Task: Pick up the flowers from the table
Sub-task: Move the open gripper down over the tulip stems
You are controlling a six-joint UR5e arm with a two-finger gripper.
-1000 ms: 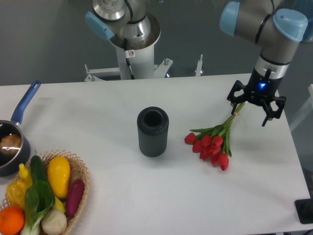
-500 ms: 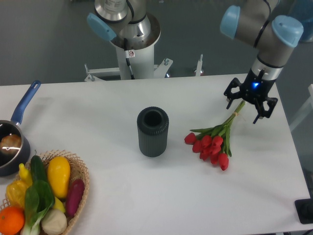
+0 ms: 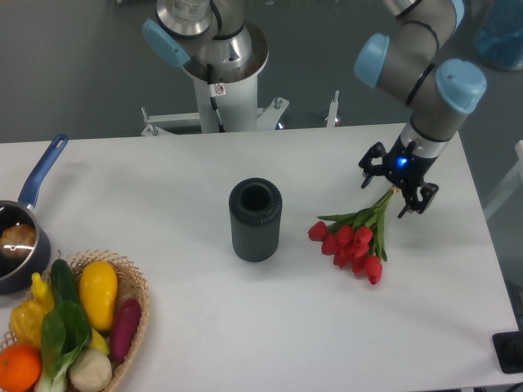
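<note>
The flowers (image 3: 355,238), a small bunch of red tulips with green stems and leaves, lie on the white table (image 3: 286,327) right of centre, heads toward the front and stems pointing back right. My gripper (image 3: 392,184) hangs open just above the stem ends, one finger on each side of them. Nothing is held between the fingers.
A dark ribbed cylinder (image 3: 256,219) stands upright left of the flowers. A wicker basket (image 3: 131,314) of vegetables sits at the front left corner, with a blue-handled pot (image 3: 20,241) behind it. The table's right edge runs close to the gripper.
The gripper has moved left and well down, from right of the stem ends to over them, turning a little. The flowers have not moved.
</note>
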